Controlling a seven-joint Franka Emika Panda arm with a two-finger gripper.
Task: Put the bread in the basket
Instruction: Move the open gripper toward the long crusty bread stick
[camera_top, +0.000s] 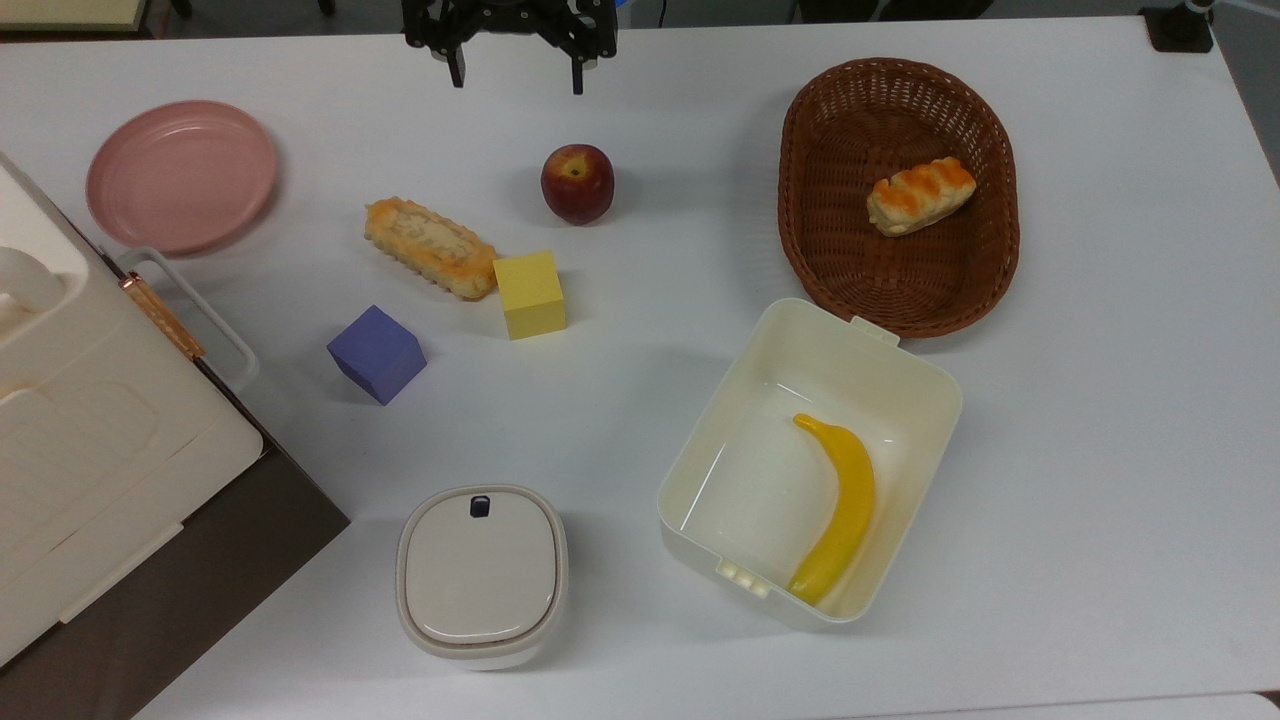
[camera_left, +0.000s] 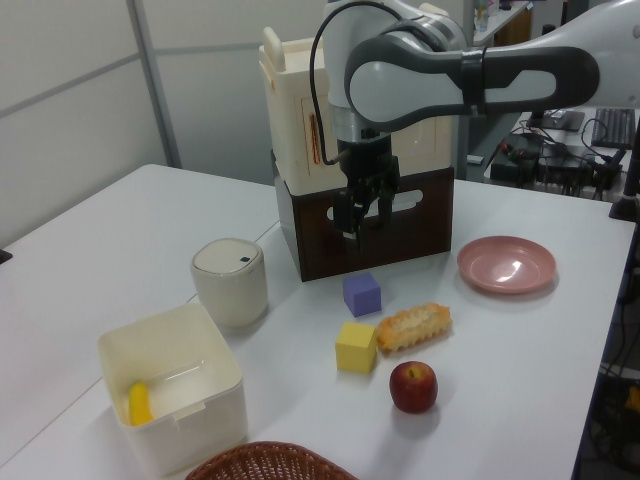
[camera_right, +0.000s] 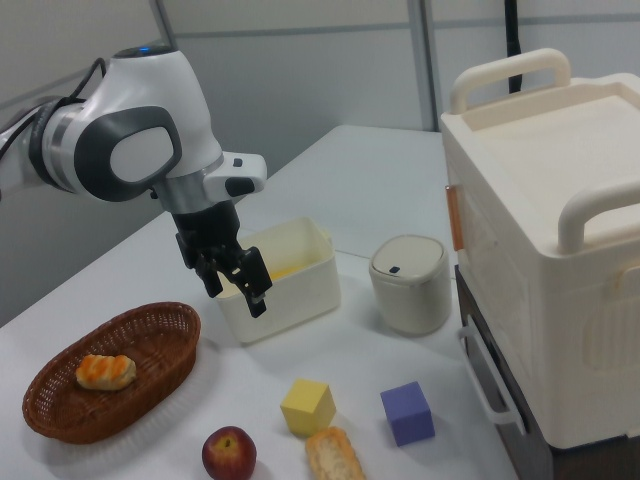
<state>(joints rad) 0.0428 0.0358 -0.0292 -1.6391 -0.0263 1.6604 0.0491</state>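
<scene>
Hovering at the top view's far edge, gripper (camera_top: 512, 82) is showing jaws wide, holding nothing | bread (camera_top: 430, 247) is lying on the table (camera_top: 1100, 450), touching the yellow cube (camera_top: 531, 294), apple (camera_top: 577, 183) near | basket (camera_top: 820, 230) is sitting well right in the top view, holding a bun (camera_top: 920, 195)
</scene>
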